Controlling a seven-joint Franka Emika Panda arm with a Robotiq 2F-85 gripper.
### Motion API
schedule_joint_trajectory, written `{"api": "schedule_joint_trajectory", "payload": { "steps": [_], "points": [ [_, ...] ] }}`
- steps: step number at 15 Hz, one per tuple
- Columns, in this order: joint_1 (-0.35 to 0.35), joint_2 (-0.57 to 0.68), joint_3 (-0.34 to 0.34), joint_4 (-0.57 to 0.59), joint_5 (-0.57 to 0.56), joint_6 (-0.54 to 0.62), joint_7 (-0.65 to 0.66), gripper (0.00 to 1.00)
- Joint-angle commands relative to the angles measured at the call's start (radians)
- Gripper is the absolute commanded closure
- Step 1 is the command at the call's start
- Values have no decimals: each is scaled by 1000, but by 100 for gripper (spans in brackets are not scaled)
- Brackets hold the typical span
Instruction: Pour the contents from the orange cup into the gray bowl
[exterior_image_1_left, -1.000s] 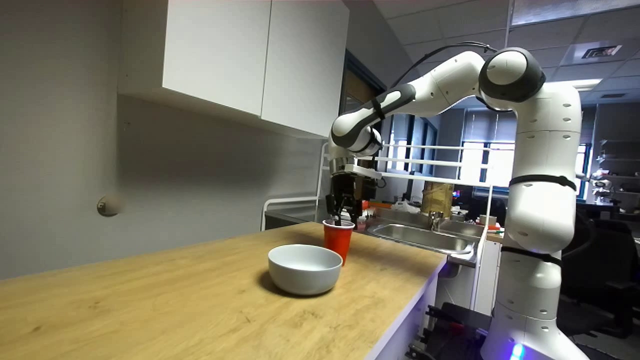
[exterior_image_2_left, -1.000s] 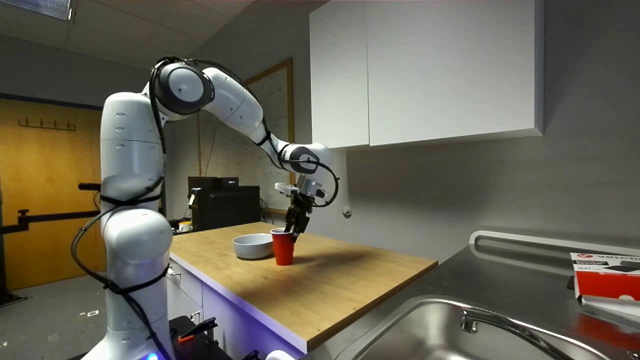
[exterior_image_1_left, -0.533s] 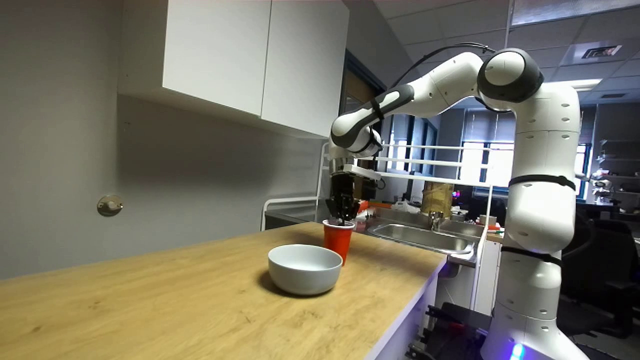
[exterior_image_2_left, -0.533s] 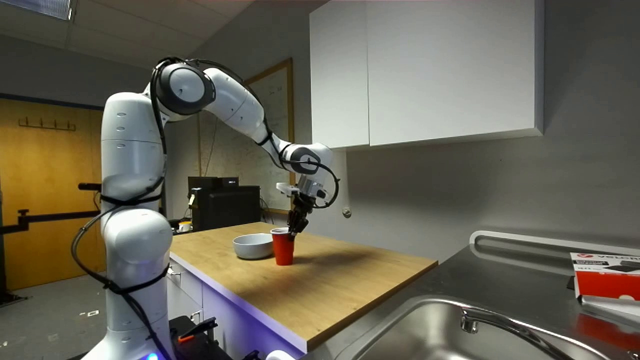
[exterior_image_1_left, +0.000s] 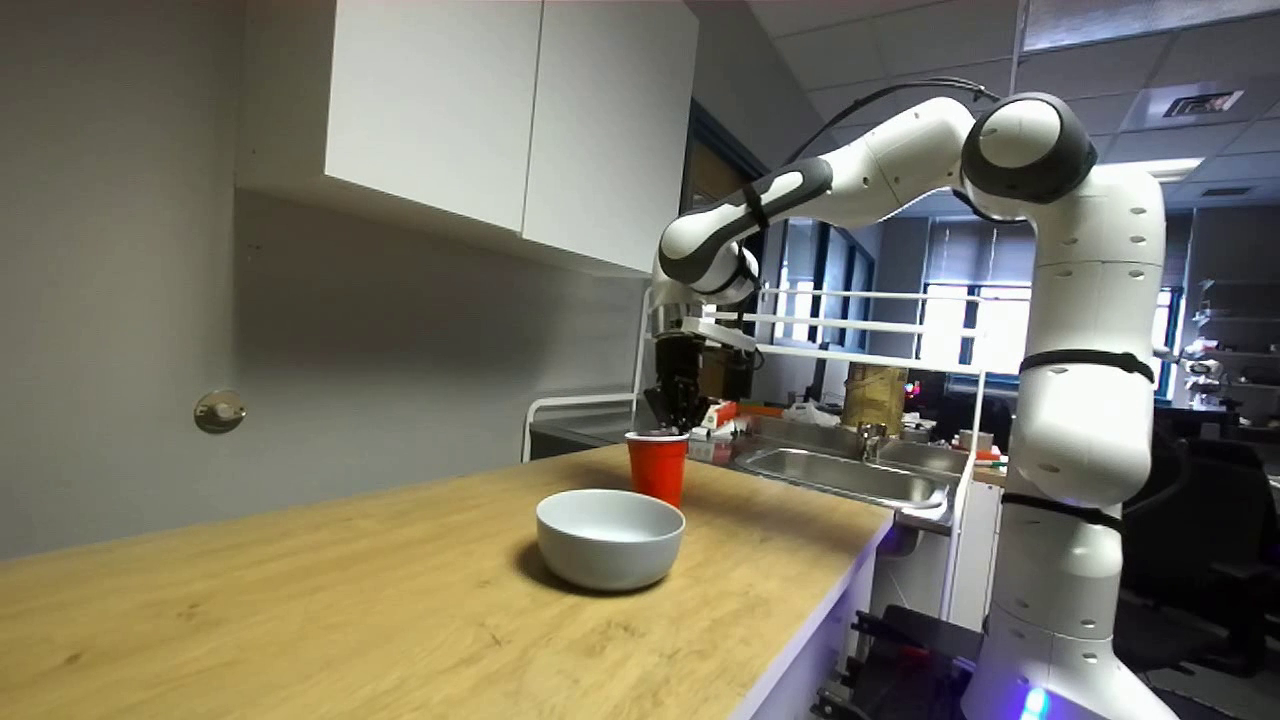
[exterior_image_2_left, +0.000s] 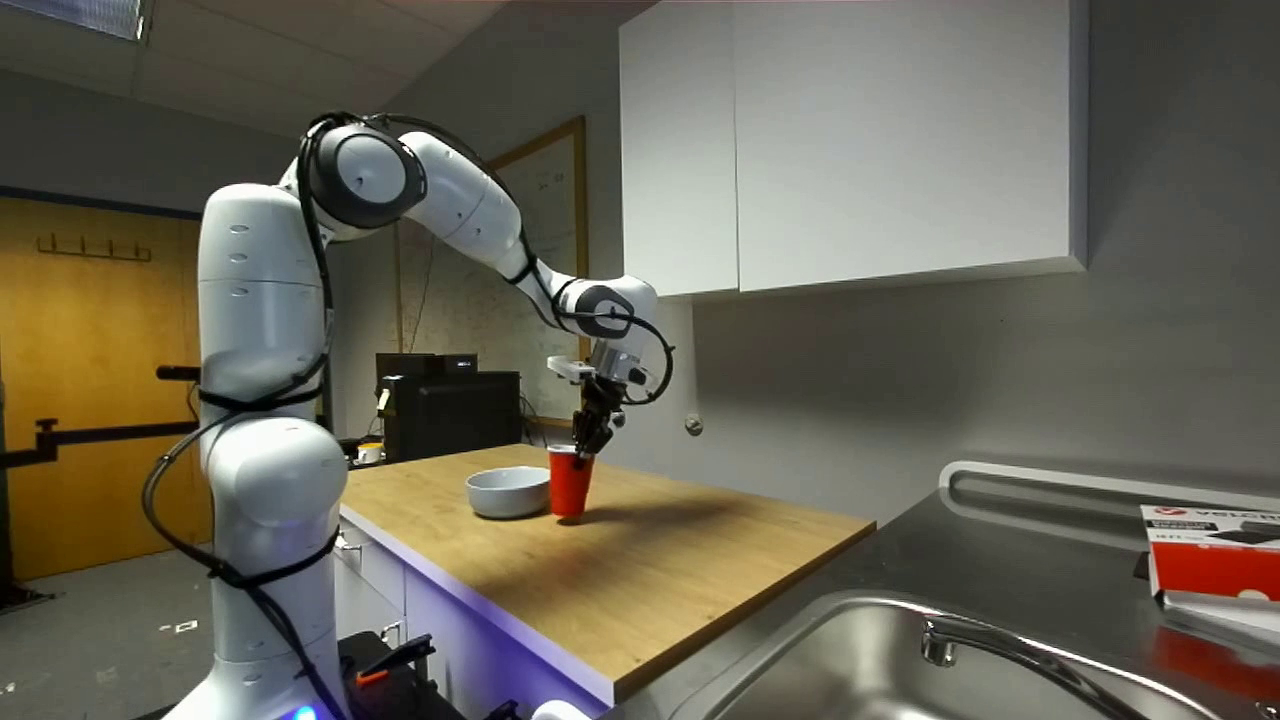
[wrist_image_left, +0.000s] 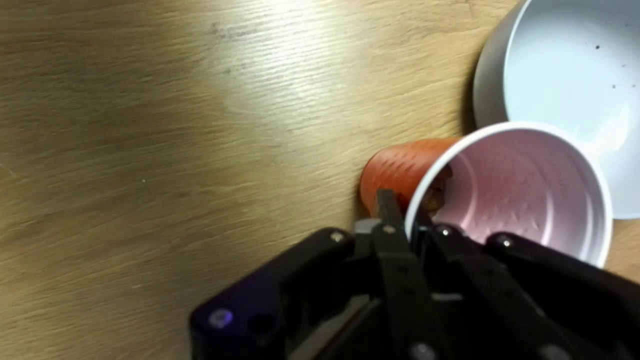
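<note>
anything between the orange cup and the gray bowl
No object: the wrist view shows only bare wooden countertop between the orange cup, low down, and the gray bowl; higher up, the cup hides part of the bowl.

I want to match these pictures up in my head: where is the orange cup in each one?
In an exterior view: the orange cup is just below centre, above and right of the gray bowl.
In an exterior view: the orange cup is a little left of and below centre, right of the gray bowl.
Wrist view: the orange cup is right of centre, its pale mouth showing.
Shared landmark: the gray bowl, next to it in all three.
</note>
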Motion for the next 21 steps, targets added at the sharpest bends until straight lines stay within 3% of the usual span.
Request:
{"api": "schedule_joint_trajectory", "payload": {
  "steps": [1,8,16,21],
  "points": [
    [34,-47,35,7,-38,8,93,94],
    [122,-134,172,-2,-379,45,465,94],
    [199,-205,335,-17,-706,-104,808,94],
    [237,-173,414,-8,-890,-201,1012,94]
  ]
}}
